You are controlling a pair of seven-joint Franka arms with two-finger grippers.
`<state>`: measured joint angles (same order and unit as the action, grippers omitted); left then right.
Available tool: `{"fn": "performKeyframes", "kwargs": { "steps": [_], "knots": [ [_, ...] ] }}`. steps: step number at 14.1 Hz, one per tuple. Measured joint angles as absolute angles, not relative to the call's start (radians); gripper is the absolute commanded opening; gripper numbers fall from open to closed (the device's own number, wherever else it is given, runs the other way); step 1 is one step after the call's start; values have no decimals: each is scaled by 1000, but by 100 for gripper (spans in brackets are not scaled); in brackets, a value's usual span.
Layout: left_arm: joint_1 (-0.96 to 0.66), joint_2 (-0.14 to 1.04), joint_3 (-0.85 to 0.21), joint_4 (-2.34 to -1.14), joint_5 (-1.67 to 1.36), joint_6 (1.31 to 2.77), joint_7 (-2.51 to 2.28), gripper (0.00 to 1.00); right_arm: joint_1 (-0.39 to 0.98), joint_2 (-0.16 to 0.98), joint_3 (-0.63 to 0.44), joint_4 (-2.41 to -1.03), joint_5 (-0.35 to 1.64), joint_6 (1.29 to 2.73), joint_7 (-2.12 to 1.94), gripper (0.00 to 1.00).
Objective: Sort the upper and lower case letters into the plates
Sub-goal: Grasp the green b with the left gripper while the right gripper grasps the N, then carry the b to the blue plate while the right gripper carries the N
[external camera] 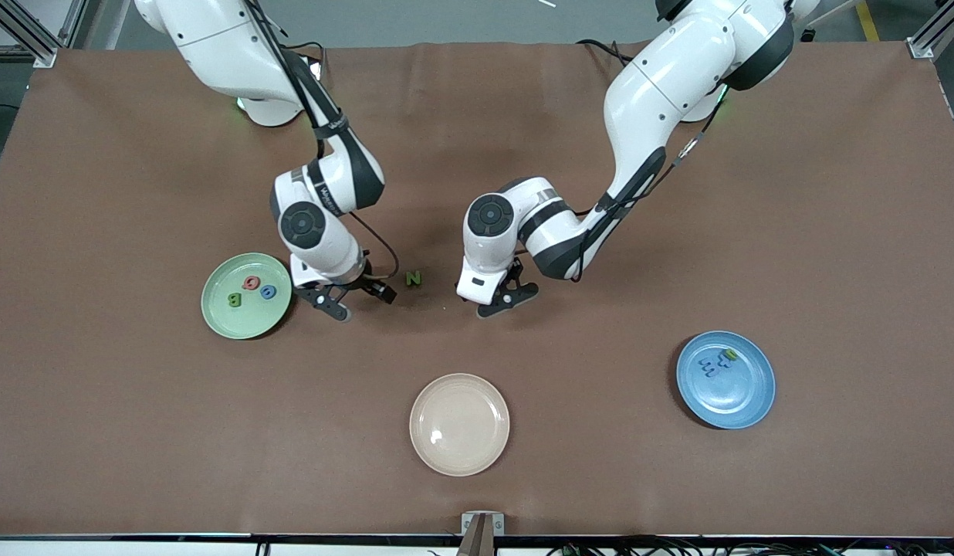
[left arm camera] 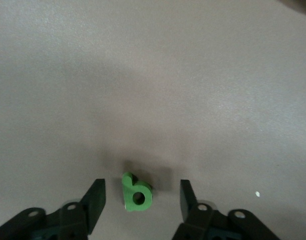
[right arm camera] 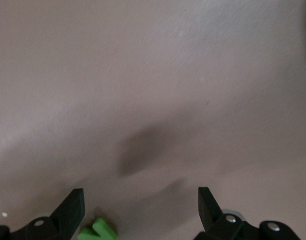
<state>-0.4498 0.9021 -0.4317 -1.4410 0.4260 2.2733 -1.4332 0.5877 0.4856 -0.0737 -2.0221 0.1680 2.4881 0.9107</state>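
The brown table (external camera: 755, 193) fills nearly everything I can see. The left gripper (external camera: 508, 297) sits low over its middle, fingers (left arm camera: 95, 197) spread wide, with a small green letter b (left arm camera: 136, 192) lying on the cloth between them, touching neither. The right gripper (external camera: 352, 300) is low as well, also spread wide and holding nothing.

The mint green plate (external camera: 218, 316) lies just beside the right gripper, toward the right arm's end of the table. The blue plate (external camera: 747, 405) is well apart from the left gripper, toward the left arm's end and nearer the front camera. A cream plate (external camera: 459, 424) lies between the two, nearest that camera.

In the mint plate are a green B (external camera: 235, 300), a red ring-shaped letter and a blue one (external camera: 268, 292). The blue plate holds small blue letters (external camera: 708, 366) and a green one (external camera: 729, 355). A green N (external camera: 413, 278) lies on the table just beside the right gripper; its edge shows by one finger in the right wrist view.
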Motion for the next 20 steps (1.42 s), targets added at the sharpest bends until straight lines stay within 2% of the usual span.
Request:
{"fn": "performKeyframes", "kwargs": {
  "steps": [1, 5, 6, 9, 11, 13, 15, 17, 20],
  "knots": [
    [-451, 907, -432, -1441, 426, 2275, -1433, 61, 602, 489, -74, -2022, 165, 2493, 876, 100],
    [-455, 914, -432, -1440, 426, 2276, -1433, 49, 626, 495, -75, -2022, 165, 2515, 609, 100],
    [-455, 915, -432, -1440, 426, 2276, -1433, 42, 632, 500, -74, -2022, 165, 2532, 579, 100],
    [-455, 914, -429, -1438, 426, 2274, -1433, 13, 697, 530, -73, -2026, 164, 2628, 556, 100],
    [-454, 914, -423, -1434, 426, 2274, -1433, 3, 747, 561, -74, -2027, 164, 2684, 556, 100],
    [-453, 914, -409, -1426, 429, 2274, -1433, 2, 762, 578, -75, -2026, 163, 2701, 556, 99],
    [-443, 909, -394, -1412, 433, 2270, -1425, 1, 762, 578, -79, -2025, 163, 2697, 548, 93],
    [-409, 885, -384, -1400, 434, 2239, -1400, 1, 762, 578, -81, -2025, 163, 2690, 525, 81],
    [-299, 822, -392, -1394, 434, 2150, -1292, 0, 762, 577, -86, -2025, 162, 2684, 517, 49]
  ]
}}
